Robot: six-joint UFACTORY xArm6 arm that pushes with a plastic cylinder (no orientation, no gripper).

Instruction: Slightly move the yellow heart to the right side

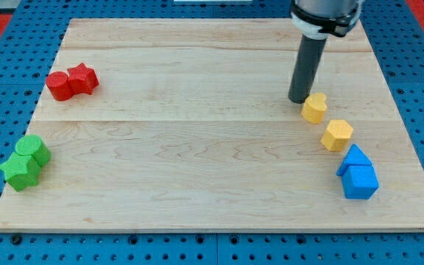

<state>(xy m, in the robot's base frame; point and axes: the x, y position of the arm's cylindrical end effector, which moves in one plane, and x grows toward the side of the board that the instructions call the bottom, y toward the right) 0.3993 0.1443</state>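
Note:
The yellow heart (315, 107) lies at the view's right, on the wooden board (197, 132). My tip (298, 99) rests on the board just left of and slightly above the heart, touching or nearly touching its upper left side. A yellow hexagon (337, 135) lies just below and right of the heart.
A blue triangle-like block (354, 157) and a blue cube (360, 182) sit together at the lower right. A red cylinder (59, 86) and a red star (83, 78) sit at the upper left. A green cylinder (33, 149) and a green star (19, 171) sit at the lower left.

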